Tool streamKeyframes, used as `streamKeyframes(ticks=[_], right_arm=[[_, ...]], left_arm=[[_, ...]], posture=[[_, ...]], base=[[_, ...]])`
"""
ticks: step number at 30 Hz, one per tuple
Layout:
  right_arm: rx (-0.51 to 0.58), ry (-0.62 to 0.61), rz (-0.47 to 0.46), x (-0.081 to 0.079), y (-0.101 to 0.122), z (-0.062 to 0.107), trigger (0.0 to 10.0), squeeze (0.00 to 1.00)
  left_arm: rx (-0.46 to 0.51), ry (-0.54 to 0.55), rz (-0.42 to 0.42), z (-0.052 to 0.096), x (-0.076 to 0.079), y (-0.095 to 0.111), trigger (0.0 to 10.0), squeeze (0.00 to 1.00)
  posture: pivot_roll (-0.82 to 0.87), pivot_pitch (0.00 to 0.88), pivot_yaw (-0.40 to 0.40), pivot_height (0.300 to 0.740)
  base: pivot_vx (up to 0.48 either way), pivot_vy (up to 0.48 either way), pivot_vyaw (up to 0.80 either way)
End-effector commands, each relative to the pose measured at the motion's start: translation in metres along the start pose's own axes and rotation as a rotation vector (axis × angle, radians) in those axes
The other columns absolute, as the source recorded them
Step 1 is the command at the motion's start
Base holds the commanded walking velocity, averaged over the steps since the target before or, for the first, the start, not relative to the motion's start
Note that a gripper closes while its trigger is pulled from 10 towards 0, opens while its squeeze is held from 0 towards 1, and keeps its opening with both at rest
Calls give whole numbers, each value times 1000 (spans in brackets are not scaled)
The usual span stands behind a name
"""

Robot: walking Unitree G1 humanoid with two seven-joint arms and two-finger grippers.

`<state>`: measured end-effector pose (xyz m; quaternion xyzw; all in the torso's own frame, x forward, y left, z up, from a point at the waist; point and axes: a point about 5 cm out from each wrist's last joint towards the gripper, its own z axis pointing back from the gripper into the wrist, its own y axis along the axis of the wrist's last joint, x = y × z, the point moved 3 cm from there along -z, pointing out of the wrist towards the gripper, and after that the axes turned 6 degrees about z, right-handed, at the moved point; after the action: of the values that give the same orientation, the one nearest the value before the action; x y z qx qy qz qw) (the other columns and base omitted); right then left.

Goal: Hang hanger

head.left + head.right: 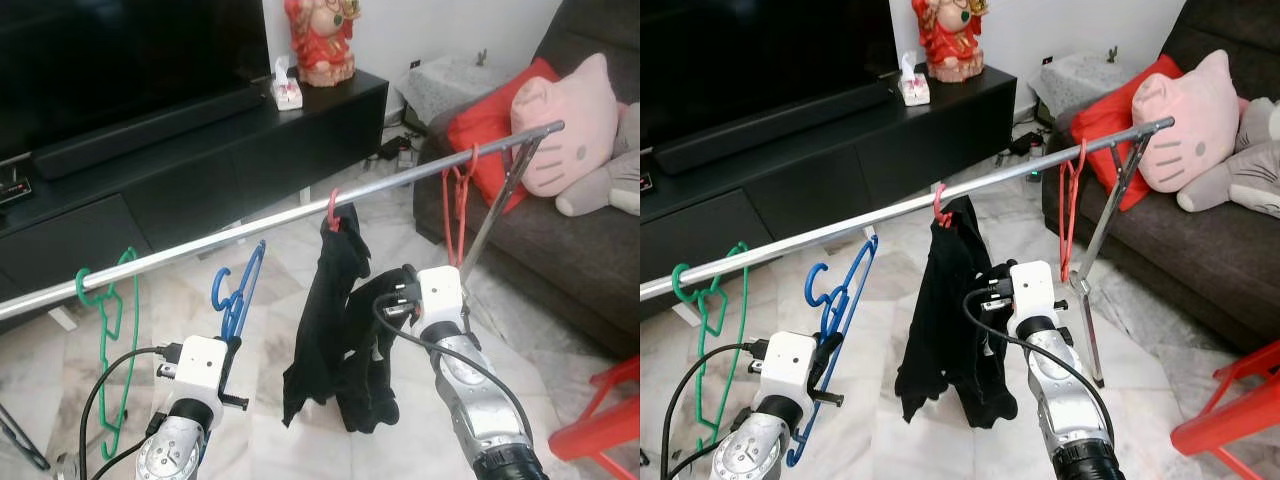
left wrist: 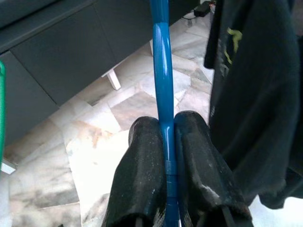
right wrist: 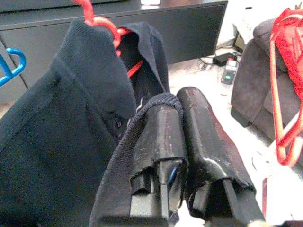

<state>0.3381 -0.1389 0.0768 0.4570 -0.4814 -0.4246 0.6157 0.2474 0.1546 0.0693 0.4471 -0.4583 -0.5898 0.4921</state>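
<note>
**Blue hanger raised toward the rail**

The left gripper (image 2: 163,189) is clamped on the blue hanger (image 1: 236,295), hook up, below the rail (image 1: 250,232) at lower left. The right gripper (image 3: 182,142), at 3 o'clock, seems to pinch the black shirt (image 1: 330,320), probably steadying it; both grippers point forward and slightly downward.

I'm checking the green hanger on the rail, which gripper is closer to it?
Left. The left gripper, shut on the blue hanger, is just beside the green hanger. The right gripper grips the black shirt, farther along the rail.
</note>
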Motion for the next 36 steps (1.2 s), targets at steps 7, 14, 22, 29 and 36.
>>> streamKeyframes(ticks=[7,14,22,29,36], right_arm=[[44,10,5,-2,12,-2,10000,0],[50,17,12,-4,13,-3,10000,0],[51,20,15,-4,14,-2,10000,0],[57,30,34,-7,15,-2,10000,0],[46,33,35,-8,12,-1,10000,0]], left_arm=[[2,-6,-3,1,2,2,10000,0],[6,-10,-2,0,4,3,10000,0],[10,-11,-1,-1,5,4,10000,0],[12,-13,0,-2,6,5,10000,0],[12,-16,0,-2,6,6,10000,0]], posture=[[-71,0,42,732],[-73,0,39,732],[-70,0,35,732],[-64,0,33,732],[-60,0,33,732]], base=[[-281,0,0],[-281,0,0],[-282,0,0],[-284,0,164],[-283,0,538]])
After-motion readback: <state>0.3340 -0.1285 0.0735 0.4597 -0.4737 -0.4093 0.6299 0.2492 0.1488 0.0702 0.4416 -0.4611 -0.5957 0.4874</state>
